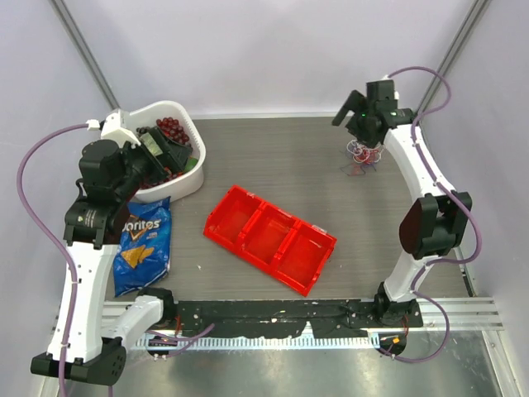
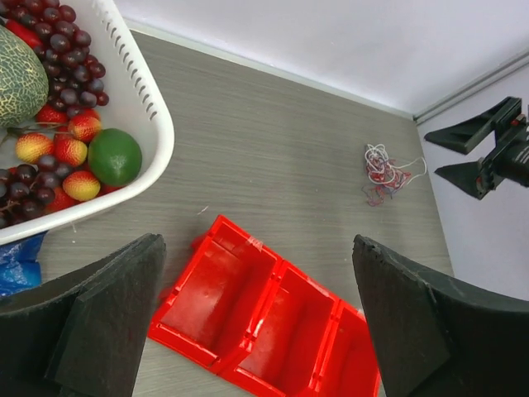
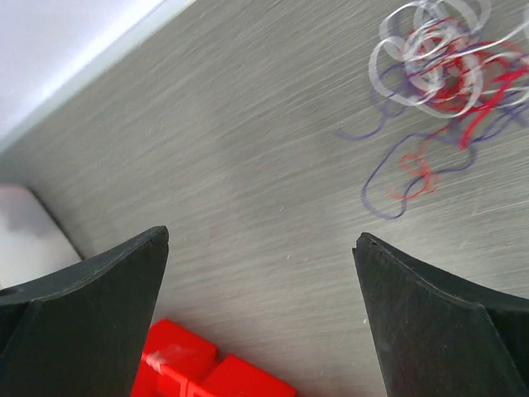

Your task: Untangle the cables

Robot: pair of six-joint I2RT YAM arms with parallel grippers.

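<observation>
The cables (image 1: 361,157) are one small tangle of thin white, red and dark purple wires lying on the table at the far right. They also show in the left wrist view (image 2: 384,172) and the right wrist view (image 3: 442,74). My right gripper (image 1: 343,114) is open and empty, raised just left of and above the tangle; the right wrist view (image 3: 260,240) shows bare table between its fingers. It also shows in the left wrist view (image 2: 431,155). My left gripper (image 1: 169,150) is open and empty, raised over the fruit basket's near side (image 2: 258,244).
A red three-compartment tray (image 1: 270,238) lies slanted at mid-table, with nothing in it (image 2: 264,322) (image 3: 190,372). A white basket (image 1: 178,112) of fruit stands far left (image 2: 140,107). A blue Doritos bag (image 1: 142,244) lies in front of it.
</observation>
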